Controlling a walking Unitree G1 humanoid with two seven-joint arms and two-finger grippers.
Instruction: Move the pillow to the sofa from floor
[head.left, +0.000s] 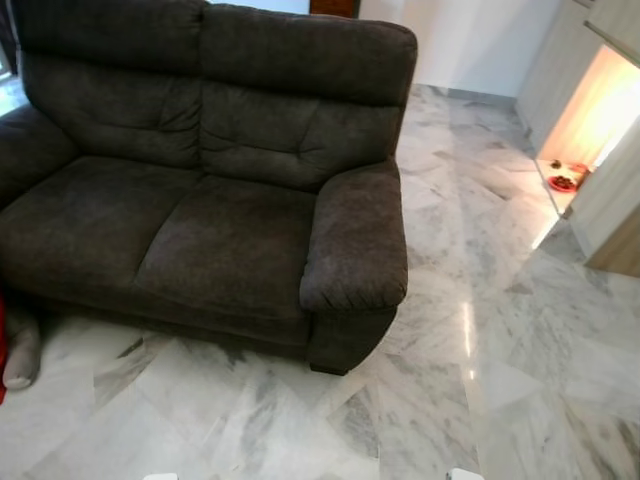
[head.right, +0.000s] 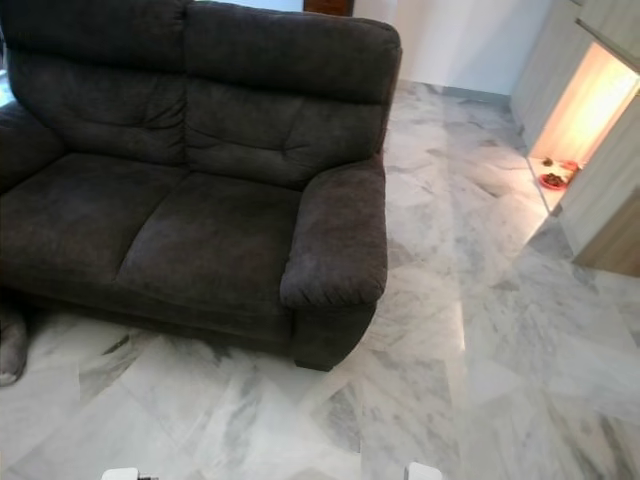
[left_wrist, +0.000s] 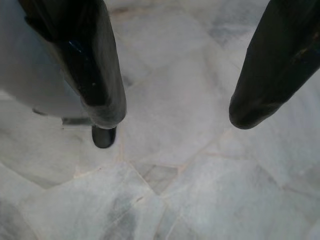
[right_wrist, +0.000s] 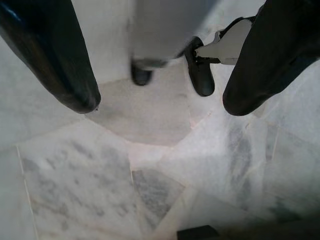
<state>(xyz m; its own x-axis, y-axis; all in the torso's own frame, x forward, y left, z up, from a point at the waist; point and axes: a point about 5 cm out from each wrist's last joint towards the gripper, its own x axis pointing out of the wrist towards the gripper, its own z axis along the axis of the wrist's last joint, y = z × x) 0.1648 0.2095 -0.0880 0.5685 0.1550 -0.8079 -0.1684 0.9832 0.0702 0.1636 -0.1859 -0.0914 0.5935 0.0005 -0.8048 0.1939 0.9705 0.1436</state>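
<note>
Two hands: both hang idle over the marble floor (head.left: 480, 330); my left gripper (left_wrist: 175, 112) and right gripper (right_wrist: 160, 102) carry nothing.
Fingers: spread wide on both sides, each pair framing bare tile, the robot's own feet just visible beyond them.
Sofa: dark brown two-seater (head.left: 200, 180) straight ahead, both seat cushions free, its near armrest (head.left: 355, 240) toward my right.
Pillow: I take the pale grey, rounded bundle (head.left: 22, 350) on the floor at the sofa's front left corner for it, cut off by the frame edge, with a sliver of something red beside it; I cannot be sure.
Step in hand: locating and approaching, nothing grasped yet.
How to do it well: turn left until the bundle sits centred, step close, bend low, keep the fingers wide and close them on a thick fold, not a loose edge.
Drop spot: the middle of a seat cushion, away from the front edge.
</note>
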